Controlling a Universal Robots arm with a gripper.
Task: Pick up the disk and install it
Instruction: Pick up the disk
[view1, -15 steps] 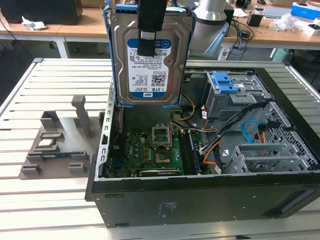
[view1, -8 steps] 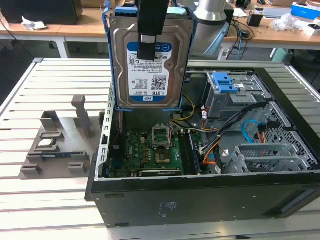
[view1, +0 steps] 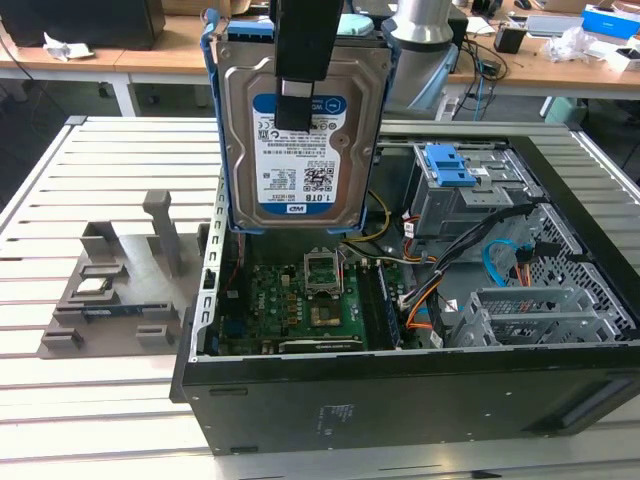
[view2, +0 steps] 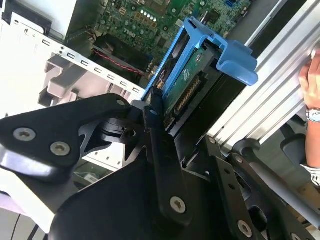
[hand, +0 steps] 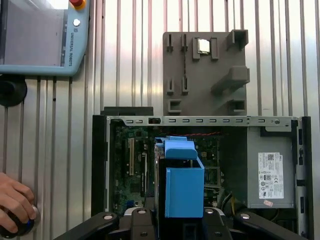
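Pincer (view1: 293, 108) clamped on disk (view1: 305, 185), held upright above open computer case (view1: 420, 405); slatted metal table (view1: 90, 400); cluttered desks (view1: 555, 68) behind.

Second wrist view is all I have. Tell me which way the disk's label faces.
Observer: In the exterior view the disk hangs upright in the claw, label toward that camera.
Operator: Locate the drive cage.
Observer: Inside the open case, the drive cage sits at the exterior view's right of the disk, blue flap on top.
Operator: Name what lies beside the case.
Observer: A grey fixture tray on the slatted table, in the first wrist view.
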